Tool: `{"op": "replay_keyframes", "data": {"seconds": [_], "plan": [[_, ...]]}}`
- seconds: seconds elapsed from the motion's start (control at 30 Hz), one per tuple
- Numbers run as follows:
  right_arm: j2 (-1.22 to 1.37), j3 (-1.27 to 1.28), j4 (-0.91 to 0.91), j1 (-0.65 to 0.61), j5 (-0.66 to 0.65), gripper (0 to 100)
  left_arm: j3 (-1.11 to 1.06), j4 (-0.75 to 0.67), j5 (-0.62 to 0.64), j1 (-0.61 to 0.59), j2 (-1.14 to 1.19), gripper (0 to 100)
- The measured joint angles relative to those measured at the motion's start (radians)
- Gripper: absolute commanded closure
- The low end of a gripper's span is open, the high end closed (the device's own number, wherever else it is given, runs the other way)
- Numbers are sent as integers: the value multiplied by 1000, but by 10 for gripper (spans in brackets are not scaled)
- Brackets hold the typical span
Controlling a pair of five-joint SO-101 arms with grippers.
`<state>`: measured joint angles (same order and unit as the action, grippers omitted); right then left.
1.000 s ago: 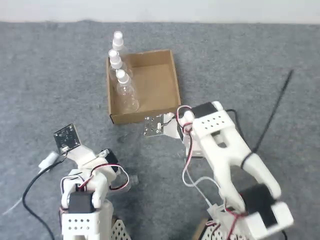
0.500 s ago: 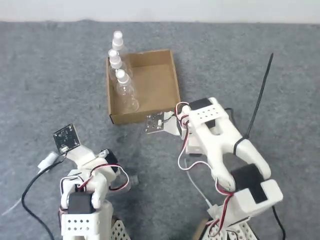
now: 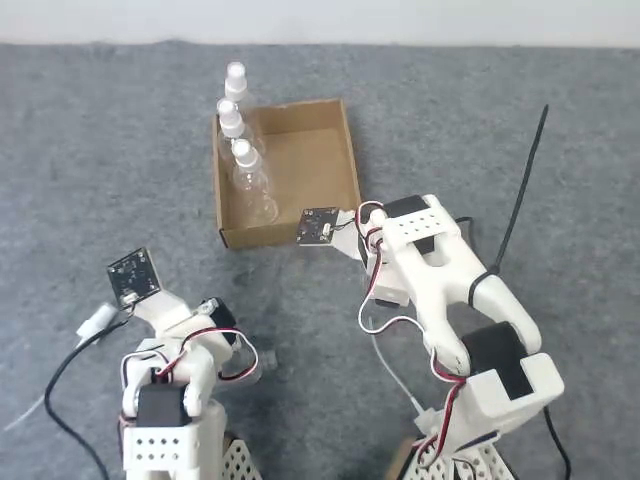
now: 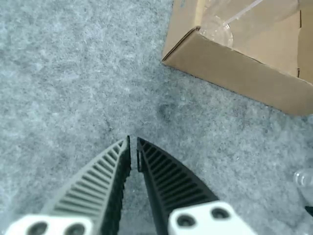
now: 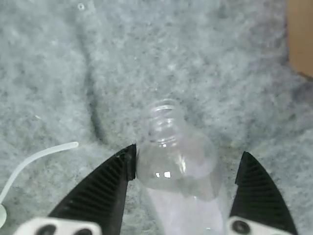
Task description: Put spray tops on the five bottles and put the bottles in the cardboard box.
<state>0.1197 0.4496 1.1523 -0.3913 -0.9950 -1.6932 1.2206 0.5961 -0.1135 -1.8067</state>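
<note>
Fingers (image 5: 107, 186) of right gripper (image 5: 188, 154) spread wide, gripping nothing; uncapped bottle (image 5: 171, 147) between them, nearer one finger. Beside that finger, loose tube (image 5: 58, 147) on carpet (image 5: 58, 58). Left gripper (image 4: 133, 142) all but closed, empty; box (image 4: 234, 73) well beyond its tips. Three capped bottles (image 3: 250, 175) already standing in box. Judged roughly three of five done: this bottle yet to be capped and boxed, plus another clear bottle (image 3: 268, 362) beside left gripper.

High cam was fixed overhead, looking down on the grey carpet-covered table (image 3: 480, 110). Left wrist cam sat low, facing a corner of the open brown cardboard box (image 4: 230, 78); high view shared that box. Right wrist cam pointed down at carpet, very close.
</note>
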Motion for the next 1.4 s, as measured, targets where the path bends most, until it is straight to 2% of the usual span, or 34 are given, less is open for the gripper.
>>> {"op": "replay_keyframes", "data": {"seconds": [0.23,0.43,0.63,0.8,1.27,1.4], "plan": [[0,0,0,0,-66,723,0,0,0,0,0,976],[0,0,0,3,-74,730,0,0,0,0,0,976],[0,0,0,6,-75,907,0,0,0,0,0,976],[0,-51,74,6,-74,925,0,0,0,0,0,976],[0,-198,241,-9,180,926,0,0,0,0,0,976],[0,-203,244,-48,302,924,0,0,0,0,0,976]]}}
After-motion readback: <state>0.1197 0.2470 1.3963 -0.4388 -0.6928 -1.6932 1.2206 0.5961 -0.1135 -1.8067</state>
